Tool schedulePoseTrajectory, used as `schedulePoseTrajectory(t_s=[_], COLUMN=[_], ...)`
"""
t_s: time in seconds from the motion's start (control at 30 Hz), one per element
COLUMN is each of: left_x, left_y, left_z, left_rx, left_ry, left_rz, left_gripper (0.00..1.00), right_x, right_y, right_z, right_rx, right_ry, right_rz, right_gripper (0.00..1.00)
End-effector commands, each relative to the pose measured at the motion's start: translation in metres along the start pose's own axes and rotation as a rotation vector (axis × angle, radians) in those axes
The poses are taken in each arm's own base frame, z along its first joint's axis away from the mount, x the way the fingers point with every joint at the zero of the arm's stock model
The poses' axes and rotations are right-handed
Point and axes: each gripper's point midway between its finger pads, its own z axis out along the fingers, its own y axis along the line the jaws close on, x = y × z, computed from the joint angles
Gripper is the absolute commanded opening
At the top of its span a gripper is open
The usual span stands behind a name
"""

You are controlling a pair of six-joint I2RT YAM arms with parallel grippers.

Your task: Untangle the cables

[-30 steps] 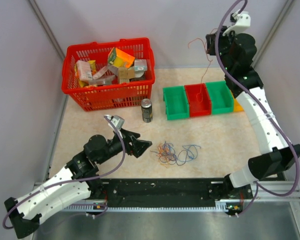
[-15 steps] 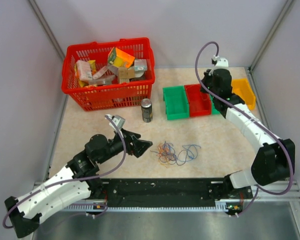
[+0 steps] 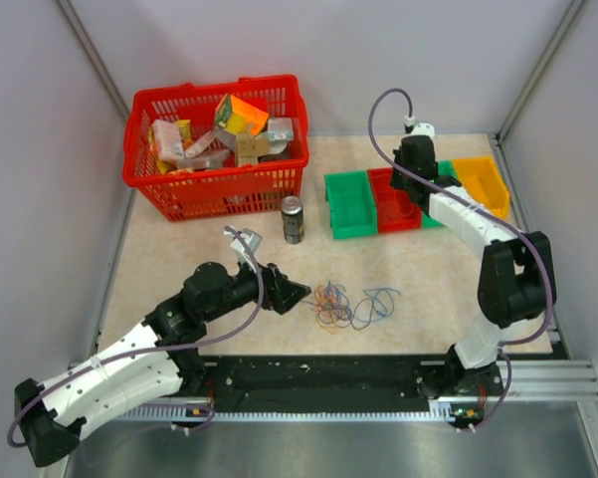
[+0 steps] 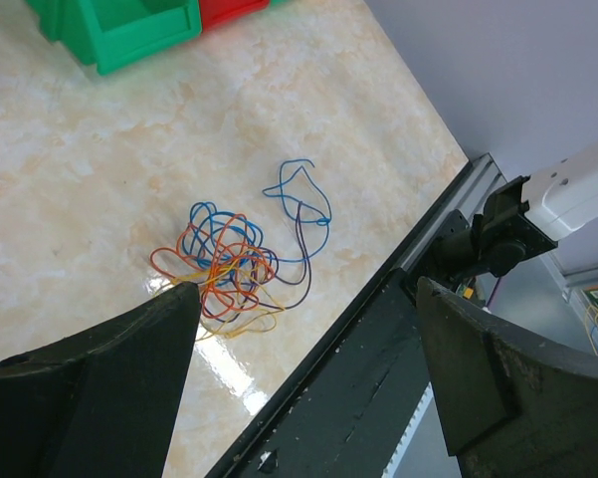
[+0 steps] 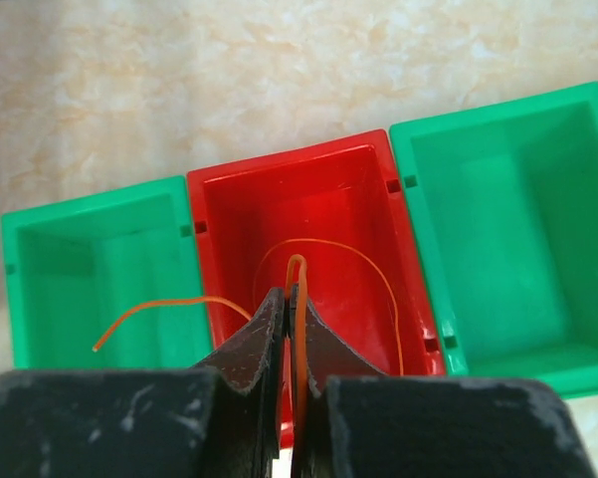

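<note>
A loose tangle of thin cables (image 3: 346, 303) in orange-red, blue, purple and yellow lies on the table near the front; it also shows in the left wrist view (image 4: 237, 261). My left gripper (image 3: 297, 292) is open and empty, just left of the tangle, with its fingers (image 4: 99, 368) wide apart. My right gripper (image 5: 292, 297) is shut on a single orange cable (image 5: 297, 329) and holds it low over the red bin (image 5: 328, 179). One end of that cable trails over the left green bin (image 5: 90, 269). In the top view the right gripper (image 3: 410, 191) is at the red bin (image 3: 390, 219).
A red basket (image 3: 219, 189) full of boxes stands at the back left. A dark can (image 3: 293, 219) stands beside it. Green bins (image 3: 350, 204) flank the red one and a yellow bin (image 3: 483, 184) lies far right. The black rail (image 3: 328, 373) runs along the front.
My right arm has come down from high at the back to the red bin, bringing the orange cable with it. My left gripper has moved slightly right toward the tangle.
</note>
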Motion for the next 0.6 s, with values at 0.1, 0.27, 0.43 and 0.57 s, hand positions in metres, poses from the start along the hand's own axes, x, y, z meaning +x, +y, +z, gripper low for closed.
schedulePoseTrajectory(t_s=[0.1,0.27,0.43,0.57], left_x=[-0.009,-0.003,0.002,0.004], left_y=[-0.009,-0.004,-0.005,-0.012], left_z=[0.005,0.011,0.021,0.027], left_rx=[0.019,0.003,-0.003,0.021], left_ry=[-0.01,0.016,0.064,0.098], left_rz=[-0.033,-0.043,-0.061,-0.077], left_gripper=[0.93,0.93,0.92,0.9], right_x=[-0.003,0.022,0.033,0.043], right_y=[-0.001,-0.022,-0.033,-0.033], right_z=[0.041,0.058,0.066,0.08], right_rx=[0.092,0.205,0.274,0.279], right_ry=[0.049,0.139,0.176,0.219], right_rz=[0.06,0.017,-0.01,-0.054], right_gripper=[0.0,0.01,0.03,0.06])
